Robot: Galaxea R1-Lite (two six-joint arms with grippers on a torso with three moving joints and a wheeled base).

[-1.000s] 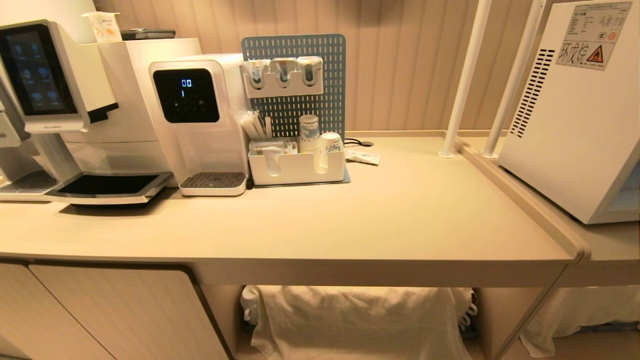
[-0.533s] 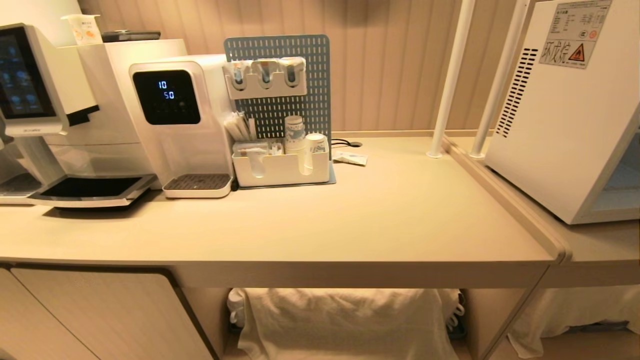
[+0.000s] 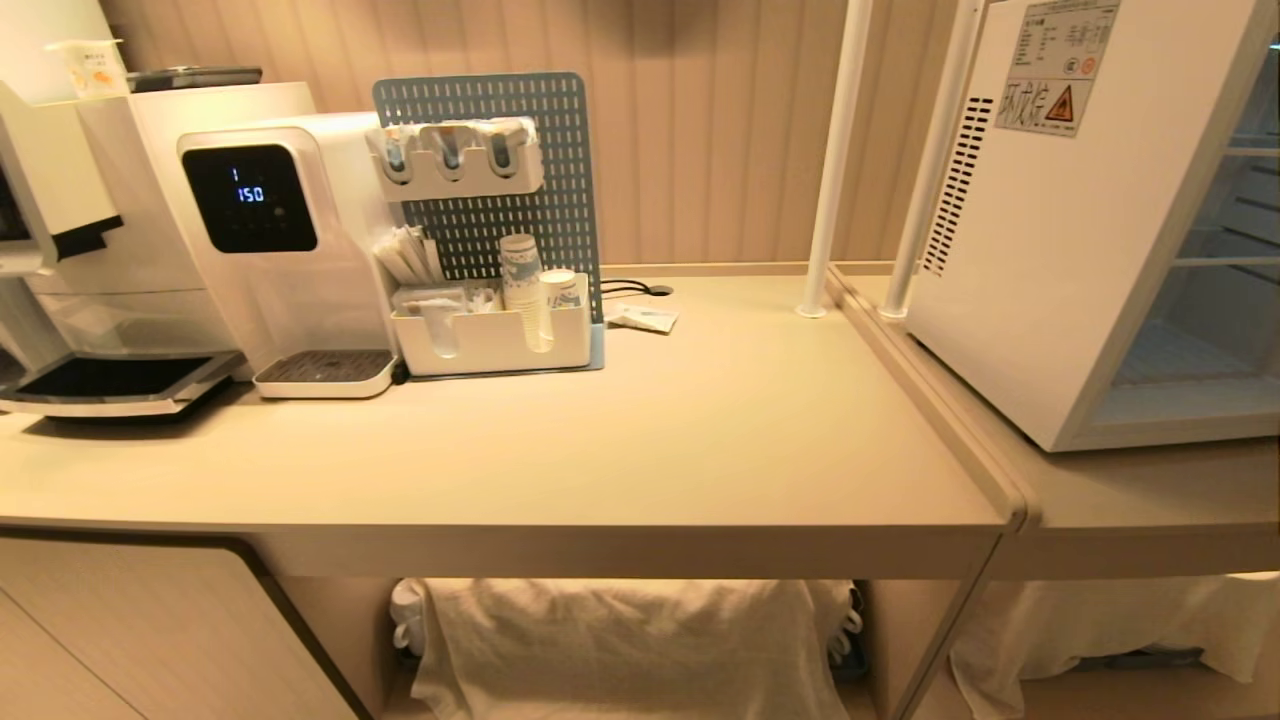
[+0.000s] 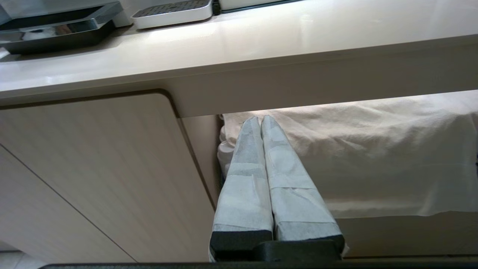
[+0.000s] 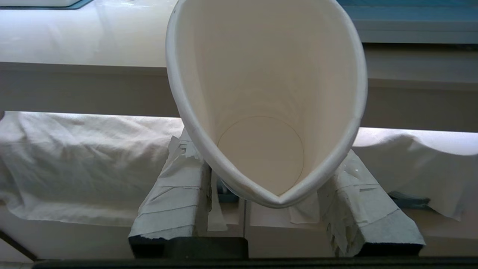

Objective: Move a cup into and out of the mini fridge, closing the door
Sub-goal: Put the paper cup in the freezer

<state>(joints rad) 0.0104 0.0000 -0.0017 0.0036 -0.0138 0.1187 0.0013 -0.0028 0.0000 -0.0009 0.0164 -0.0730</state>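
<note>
Claws hang below the counter edge: right claw clamps the cup, left claw pressed together.

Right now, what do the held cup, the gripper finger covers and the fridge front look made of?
cup: thin matte white paper, judging by the rolled rim squeezed into a teardrop.
right gripper fingers: wrapped in pale tape, wrinkled and torn-edged.
mini fridge: smooth white casing, metal or plastic; front: open, shelves visible inside.
</note>
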